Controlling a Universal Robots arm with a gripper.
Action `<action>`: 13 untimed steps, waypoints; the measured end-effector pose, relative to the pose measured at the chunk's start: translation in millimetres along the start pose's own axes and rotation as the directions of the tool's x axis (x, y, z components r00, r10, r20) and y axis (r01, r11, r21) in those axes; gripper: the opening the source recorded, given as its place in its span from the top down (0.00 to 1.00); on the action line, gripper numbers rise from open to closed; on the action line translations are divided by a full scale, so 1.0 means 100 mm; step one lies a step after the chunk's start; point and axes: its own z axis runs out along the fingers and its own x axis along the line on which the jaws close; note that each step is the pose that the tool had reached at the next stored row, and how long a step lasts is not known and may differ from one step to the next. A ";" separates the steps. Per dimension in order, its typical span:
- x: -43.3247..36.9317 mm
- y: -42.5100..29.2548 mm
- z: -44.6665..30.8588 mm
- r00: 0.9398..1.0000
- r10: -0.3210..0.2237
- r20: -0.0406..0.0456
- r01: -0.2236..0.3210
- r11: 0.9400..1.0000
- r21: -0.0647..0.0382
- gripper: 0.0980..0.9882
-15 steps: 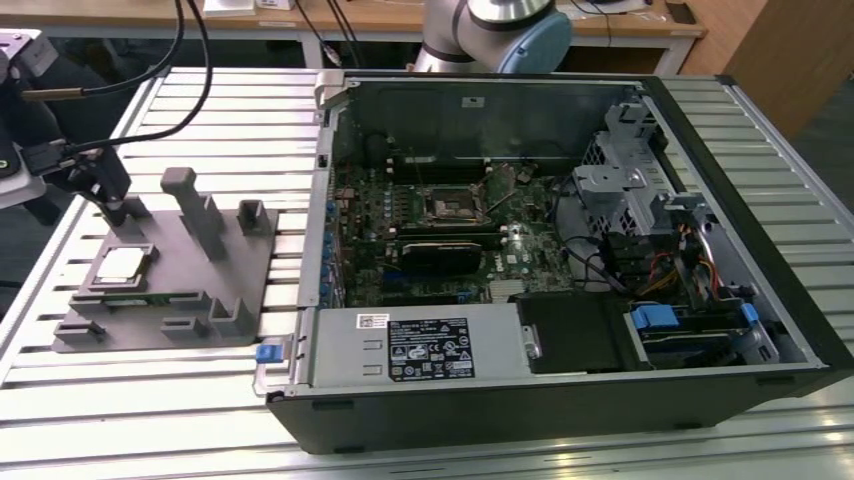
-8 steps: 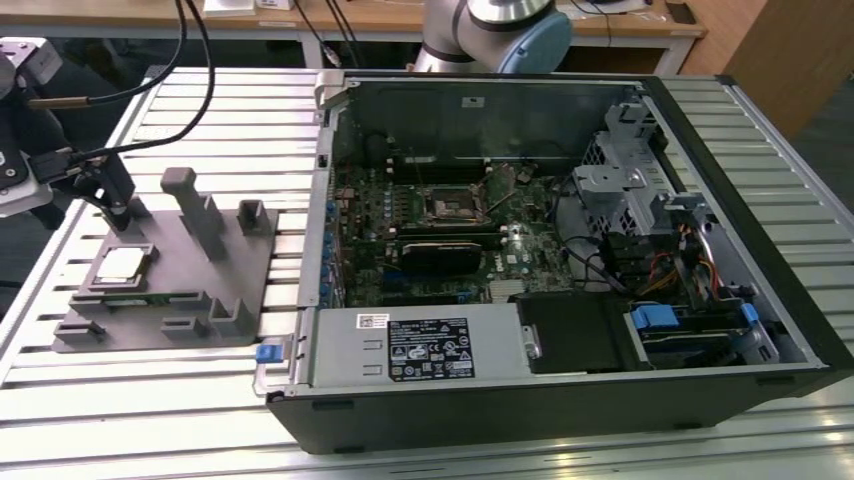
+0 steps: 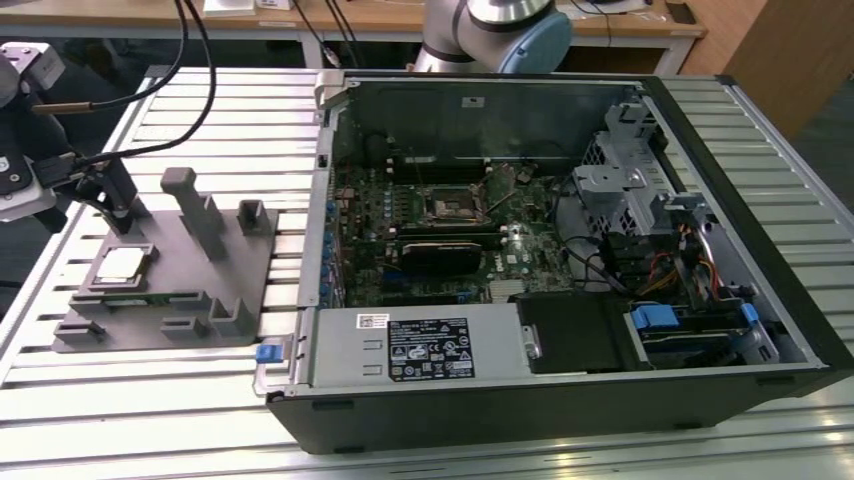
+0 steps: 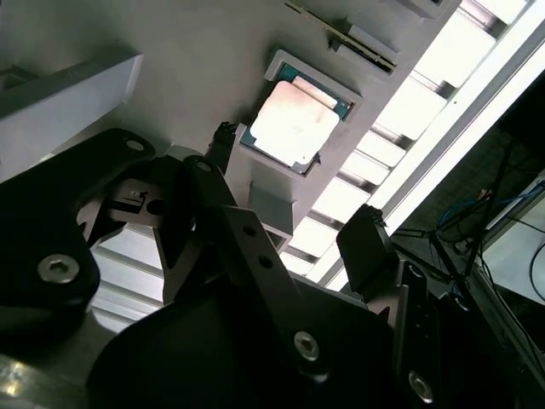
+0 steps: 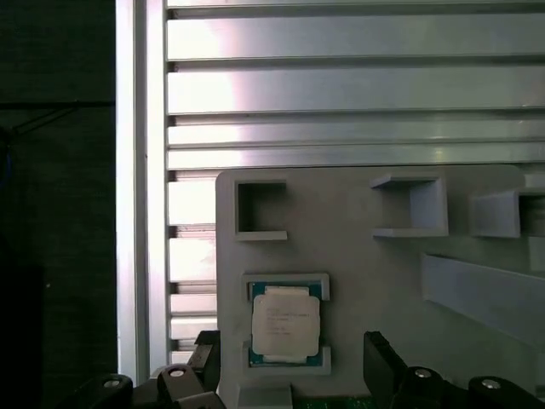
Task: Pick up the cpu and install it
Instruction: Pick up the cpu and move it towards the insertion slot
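First wrist view, hand [image 5: 291, 349] spread wide over cpu [image 5: 286, 322], cpu lying in pocket of grey fixture [image 5: 383, 290]

The cpu [image 5: 286, 326] top is seen as pale, smooth metal with a soft sheen, edged by green board. The fixture [image 5: 366, 264] is moulded in matt grey plastic. The table [image 3: 160, 400] is built from ribbed bare aluminium, pretty reflective. The gripper [image 4: 292, 183] is finished matt black, with shiny screw heads [image 4: 306, 345] set in. The computer case [image 3: 534, 425] is coated dull black outside, with grey sheet metal left bare inside.
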 end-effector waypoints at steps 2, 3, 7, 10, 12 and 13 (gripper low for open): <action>0.000 -0.001 0.008 1.000 0.000 0.000 0.000 1.000 -0.001 0.26; 0.000 -0.002 0.012 1.000 0.000 0.000 0.000 1.000 -0.002 0.26; 0.000 -0.004 0.026 1.000 0.000 0.000 0.000 1.000 -0.004 0.26; 0.000 -0.005 0.035 1.000 0.000 0.000 0.000 1.000 -0.005 0.26; 0.000 -0.005 0.040 1.000 0.000 0.000 0.000 1.000 -0.007 0.26; 0.000 -0.006 0.042 1.000 0.000 0.000 0.000 1.000 -0.007 0.26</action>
